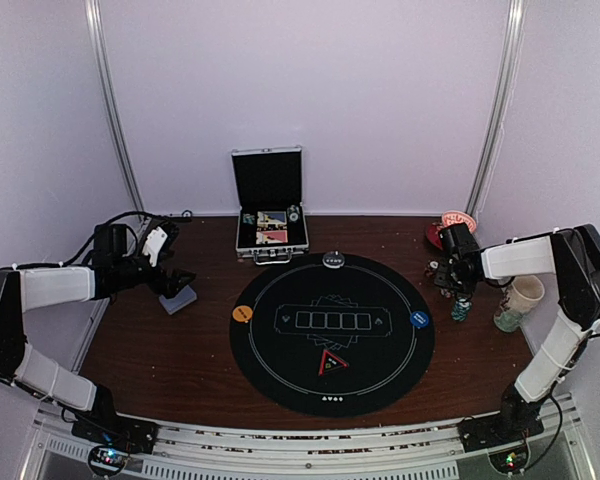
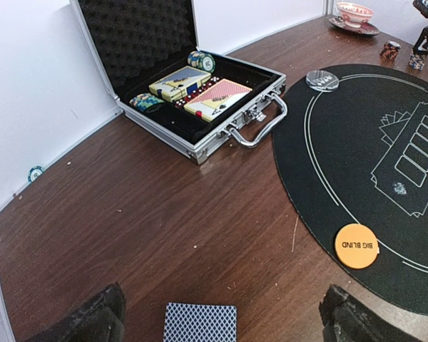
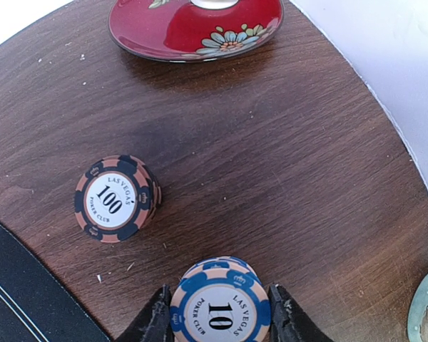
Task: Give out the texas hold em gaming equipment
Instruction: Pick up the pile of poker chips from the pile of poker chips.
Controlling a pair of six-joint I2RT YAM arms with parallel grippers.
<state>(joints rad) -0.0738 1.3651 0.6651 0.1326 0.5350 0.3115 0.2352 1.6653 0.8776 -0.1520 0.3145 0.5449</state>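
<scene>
My right gripper (image 3: 220,322) is closing on a stack of blue "10" poker chips (image 3: 220,306) standing on the wood, a finger at each side. A darker "100" chip stack (image 3: 115,199) stands apart to its left. From above, this gripper (image 1: 450,280) is right of the round black mat (image 1: 280,360), beside a teal chip stack (image 1: 461,308). My left gripper (image 2: 221,320) hangs open over a stack of grey-blue-backed playing cards (image 2: 200,322), fingers well clear on both sides. An orange "BIG BLIND" button (image 2: 357,246), a blue button (image 1: 419,319) and a pale disc (image 1: 332,260) lie on the mat.
The open silver case (image 1: 270,235) stands behind the mat with card decks and chips inside. A red flowered saucer (image 3: 192,21) sits at the back right, a mug (image 1: 518,300) near the right arm. A red triangle marker (image 1: 330,362) lies on the mat.
</scene>
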